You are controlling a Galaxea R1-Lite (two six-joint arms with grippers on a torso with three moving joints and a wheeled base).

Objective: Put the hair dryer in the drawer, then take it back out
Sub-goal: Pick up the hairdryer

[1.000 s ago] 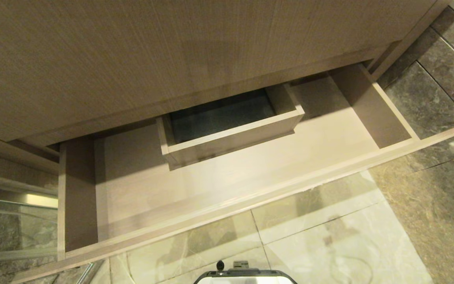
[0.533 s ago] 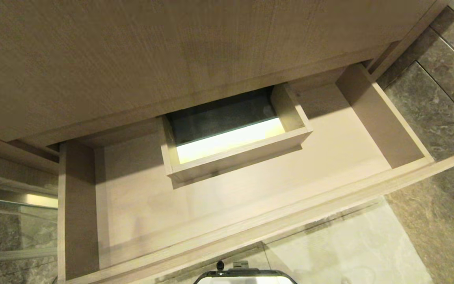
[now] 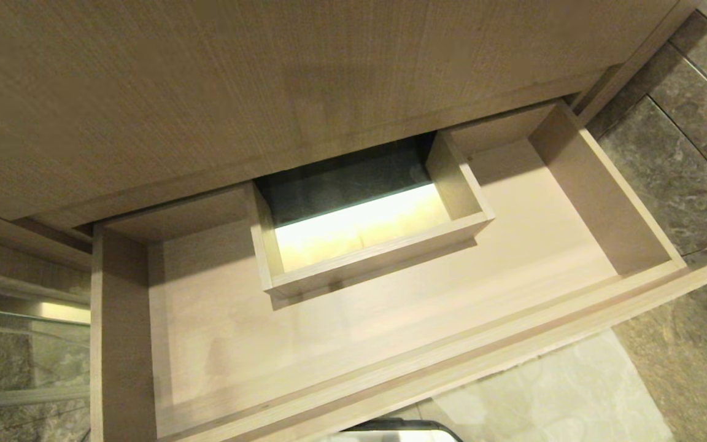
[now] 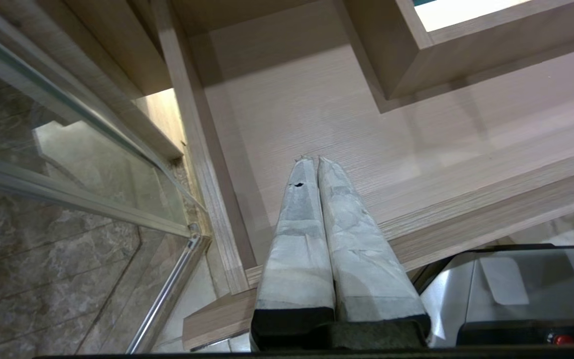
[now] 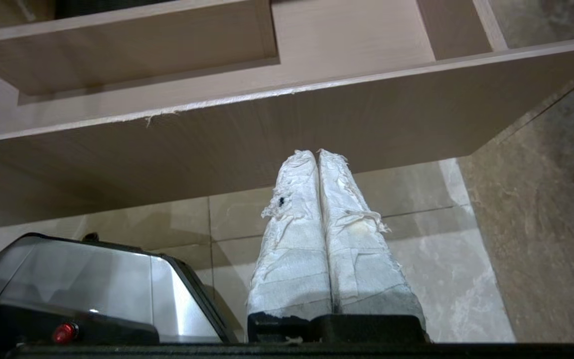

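I see the drawer (image 3: pixel 341 344) pulled out over the tiled floor (image 3: pixel 574 393), glass panel (image 4: pixel 68 149) to its left. Its floor is bare; boxed cutout (image 3: pixel 366 245) at the back. Hair dryer nowhere visible. Left gripper (image 4: pixel 312 160) and right gripper (image 5: pixel 317 153) both pressed together, holding nothing

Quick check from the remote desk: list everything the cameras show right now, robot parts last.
drawer: one, light wood-grain, pulled open, nothing lying in it.
boxed cutout: one, same wood, at the drawer's back, middle.
cabinet panel: one, wood-grain, above the drawer.
floor tiles: grey and pale stone, around the cabinet.
glass panel: one, metal-framed, left of the drawer.
hair dryer: none in view.
robot base: silver-black, below.
left claw: shut, over the drawer's front left.
right claw: shut, before the drawer's front.
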